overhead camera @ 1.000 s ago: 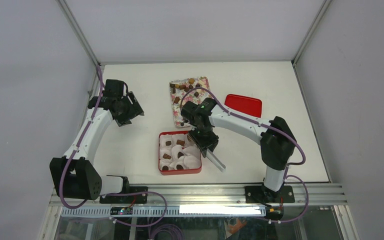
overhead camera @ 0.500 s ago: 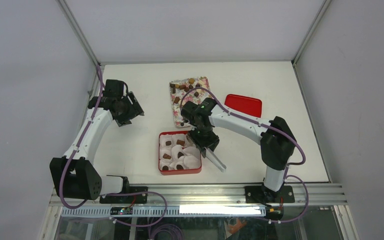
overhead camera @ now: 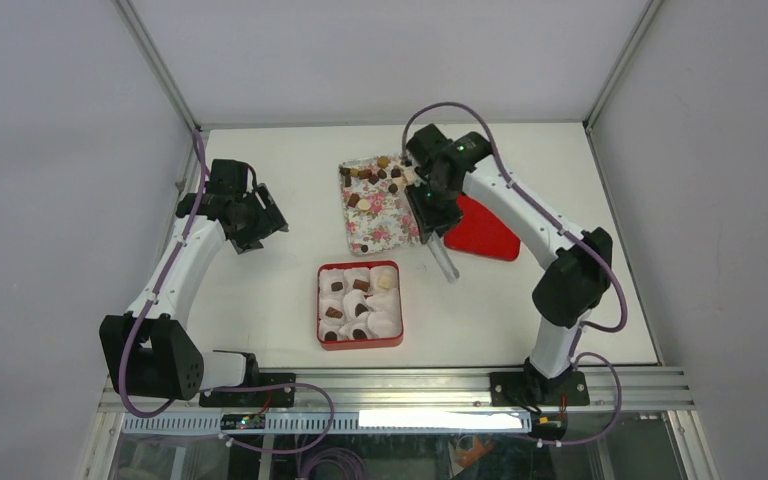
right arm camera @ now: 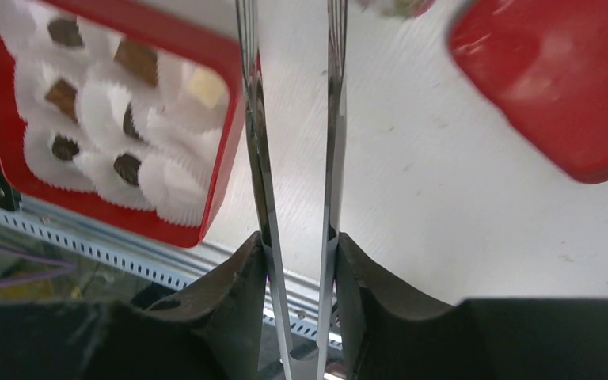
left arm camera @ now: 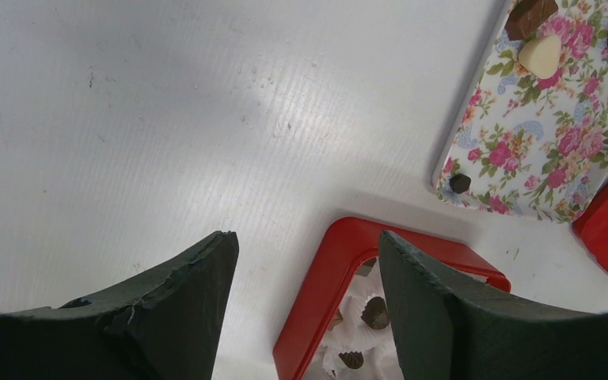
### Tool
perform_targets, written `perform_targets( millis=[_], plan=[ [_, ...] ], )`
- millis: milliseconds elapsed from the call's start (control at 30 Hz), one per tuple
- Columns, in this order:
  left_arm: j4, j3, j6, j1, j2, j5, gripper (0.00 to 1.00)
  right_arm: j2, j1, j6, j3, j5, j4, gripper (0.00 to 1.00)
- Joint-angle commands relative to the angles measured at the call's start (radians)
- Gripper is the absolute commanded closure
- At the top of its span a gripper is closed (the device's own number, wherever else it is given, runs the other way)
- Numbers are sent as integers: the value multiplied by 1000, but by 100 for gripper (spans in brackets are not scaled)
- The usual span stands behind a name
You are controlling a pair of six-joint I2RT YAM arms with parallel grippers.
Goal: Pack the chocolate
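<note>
A: Background?
B: White tabletop [overhead camera: 260,190], faint scuffs. Plain grey walls [overhead camera: 50,200] left, back, right.
A: Frame?
B: Metal posts [overhead camera: 157,60] in both back corners, slotted aluminium rail [overhead camera: 410,385] along the near edge.
A: Light?
B: Even and soft; bright white strip [overhead camera: 440,420] glowing just below the rail.

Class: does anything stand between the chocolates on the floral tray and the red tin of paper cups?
Nothing visible does. Bare white table separates the floral tray of chocolates from the open red tin; the red lid and the right gripper's metal tweezers are off to the side.
</note>
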Motion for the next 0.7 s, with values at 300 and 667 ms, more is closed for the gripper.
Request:
perform_targets(
  millis=[300, 667],
  plan=[
    [29, 4, 4, 11, -24, -18, 32, 441, -143, -64, 504, 27, -54, 63],
    [29, 4, -1, 13, -6, -16, 32, 618, -145, -85, 606, 37, -88, 58]
  ],
)
